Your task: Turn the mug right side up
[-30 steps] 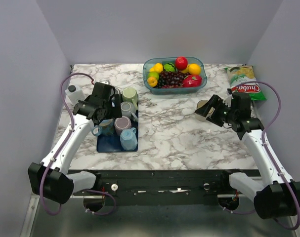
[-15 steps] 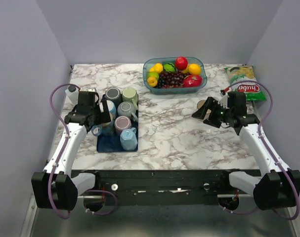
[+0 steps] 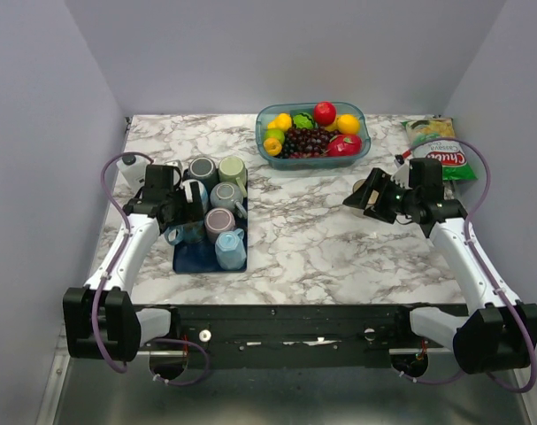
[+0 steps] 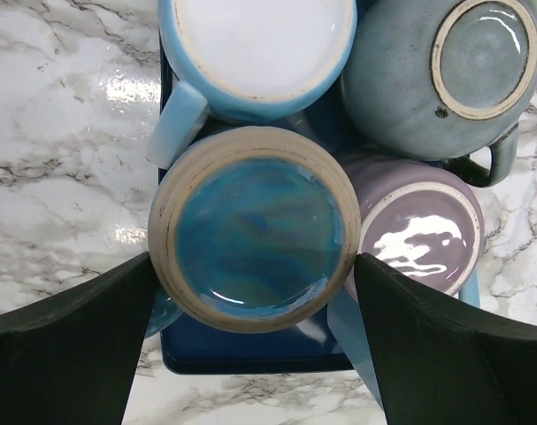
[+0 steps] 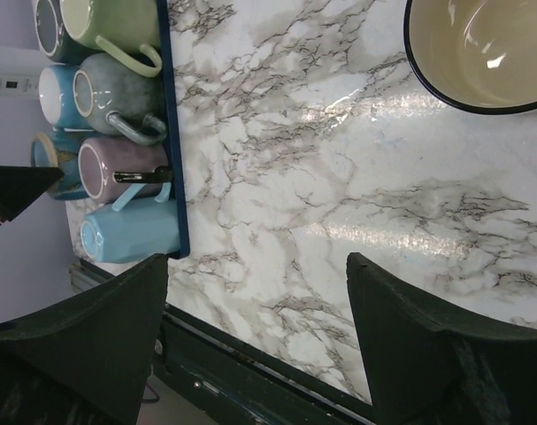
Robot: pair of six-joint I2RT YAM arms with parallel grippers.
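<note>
The left tool sits farther left than before, spread over the inverted blue-glazed, tan-rimmed ceramic mug on the navy tray near the counter's left edge, seemingly to grasp it; the right tool gapes empty.

Marble table — tray, fruit bowl, chips

Tray of mugs sat left; fruit container behind centre; snack bag far right, lone mug before it
</note>
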